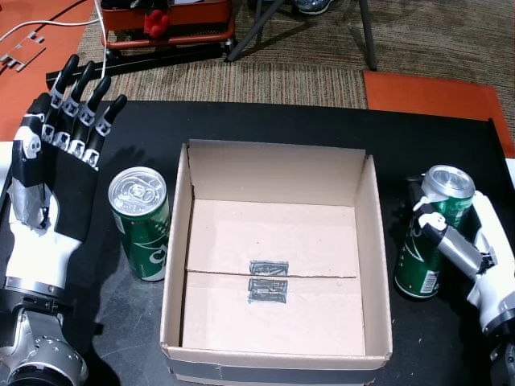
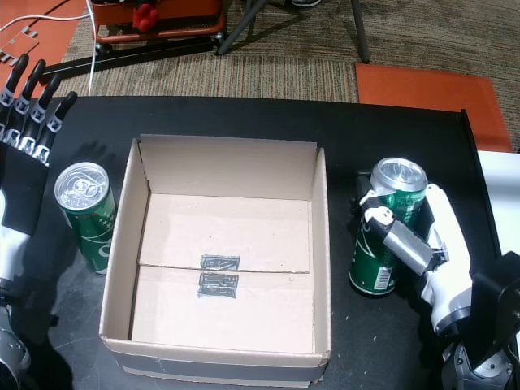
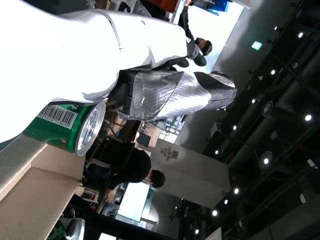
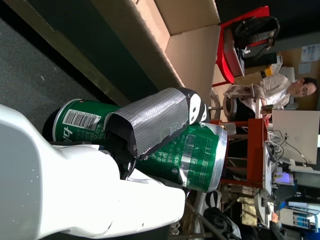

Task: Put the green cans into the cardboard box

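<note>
An open cardboard box (image 1: pixel 366 241) (image 2: pixel 321 244) sits mid-table in both head views, with nothing inside but two tape marks. One green can (image 1: pixel 143 223) (image 2: pixel 88 214) stands upright just left of the box. My left hand (image 1: pixel 56 161) (image 2: pixel 20 130) is open beside it, fingers straight and apart from the can. A second green can (image 1: pixel 430 237) (image 2: pixel 386 231) (image 4: pixel 190 155) stands upright right of the box, with my right hand (image 1: pixel 467 245) (image 2: pixel 422 248) wrapped around it. The left wrist view shows the left can (image 3: pixel 65 127) next to the box wall.
The black table (image 1: pixel 265 121) ends at carpet (image 1: pixel 241 80) behind. A red cart base (image 1: pixel 169 32) and stand legs lie beyond it. Orange floor panels (image 1: pixel 434 92) sit at the far right and far left. People sit in the background of the wrist views.
</note>
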Robot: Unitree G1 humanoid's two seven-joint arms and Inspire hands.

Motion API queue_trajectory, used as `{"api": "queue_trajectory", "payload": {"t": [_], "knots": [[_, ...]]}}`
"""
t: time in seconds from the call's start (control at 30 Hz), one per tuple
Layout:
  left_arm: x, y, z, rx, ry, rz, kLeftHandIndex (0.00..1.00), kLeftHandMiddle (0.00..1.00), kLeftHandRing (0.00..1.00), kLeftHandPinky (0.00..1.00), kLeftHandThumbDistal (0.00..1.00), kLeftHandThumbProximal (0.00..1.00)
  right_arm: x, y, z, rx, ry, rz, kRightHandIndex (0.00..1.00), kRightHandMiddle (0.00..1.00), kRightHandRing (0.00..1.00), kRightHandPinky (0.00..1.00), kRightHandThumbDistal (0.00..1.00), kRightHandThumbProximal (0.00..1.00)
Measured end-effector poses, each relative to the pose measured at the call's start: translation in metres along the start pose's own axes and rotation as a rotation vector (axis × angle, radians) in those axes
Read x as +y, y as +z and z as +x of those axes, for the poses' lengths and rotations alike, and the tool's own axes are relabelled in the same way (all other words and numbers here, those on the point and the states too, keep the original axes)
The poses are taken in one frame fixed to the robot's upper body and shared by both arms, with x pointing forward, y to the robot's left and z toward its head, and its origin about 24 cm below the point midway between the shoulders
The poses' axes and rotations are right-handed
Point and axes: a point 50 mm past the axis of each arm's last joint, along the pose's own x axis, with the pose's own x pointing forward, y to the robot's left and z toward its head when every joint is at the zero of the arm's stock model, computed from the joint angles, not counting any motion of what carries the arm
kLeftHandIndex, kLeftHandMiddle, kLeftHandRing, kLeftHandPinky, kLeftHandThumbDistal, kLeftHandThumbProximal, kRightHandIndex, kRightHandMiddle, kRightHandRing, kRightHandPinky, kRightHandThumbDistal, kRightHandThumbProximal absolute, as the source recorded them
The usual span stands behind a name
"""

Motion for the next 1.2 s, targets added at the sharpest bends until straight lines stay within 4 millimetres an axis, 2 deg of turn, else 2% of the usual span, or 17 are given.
{"api": "queue_trajectory", "payload": {"t": [0.2,0.37,0.47,0.57,0.67,0.73,1.07,1.2], "knots": [[0.000,0.000,0.001,0.001,0.001,0.000,0.93,0.97,0.99,0.98,0.41,1.00,-0.001,0.014,0.003,-0.111,-0.018,-0.049,0.51,0.41,0.40,0.51,0.00,0.24],[-0.001,0.000,0.001,0.005,0.001,0.001,0.93,0.98,1.00,0.98,0.38,1.00,0.001,0.050,0.014,-0.327,0.004,-0.158,0.50,0.42,0.42,0.51,0.00,0.08],[-0.001,-0.001,0.002,0.006,0.003,0.001,0.93,0.98,1.00,0.98,0.38,1.00,0.002,0.075,0.019,-0.474,0.022,-0.238,0.49,0.43,0.43,0.51,0.00,0.03],[-0.002,-0.002,0.002,0.014,0.015,0.004,0.93,0.99,1.00,0.98,0.40,1.00,0.005,0.097,0.021,-0.598,0.047,-0.327,0.43,0.40,0.43,0.49,0.00,0.04],[-0.003,-0.004,0.003,0.018,0.018,0.005,0.94,0.99,1.00,0.98,0.39,1.00,0.008,0.109,0.020,-0.671,0.061,-0.388,0.39,0.37,0.42,0.48,0.00,0.03],[-0.003,-0.004,0.003,0.017,0.018,0.004,0.93,0.99,1.00,0.98,0.40,1.00,0.010,0.115,0.020,-0.711,0.063,-0.415,0.38,0.36,0.41,0.48,0.00,0.00],[-0.004,-0.004,0.003,0.019,0.017,0.002,0.93,1.00,1.00,0.98,0.38,1.00,0.033,0.144,0.030,-0.851,0.140,-0.519,0.34,0.33,0.40,0.46,0.00,0.00],[-0.005,-0.005,0.003,0.019,0.015,0.000,0.93,1.00,1.00,0.98,0.38,1.00,0.048,0.153,0.036,-0.890,0.207,-0.549,0.24,0.27,0.38,0.44,0.00,0.00]]}}
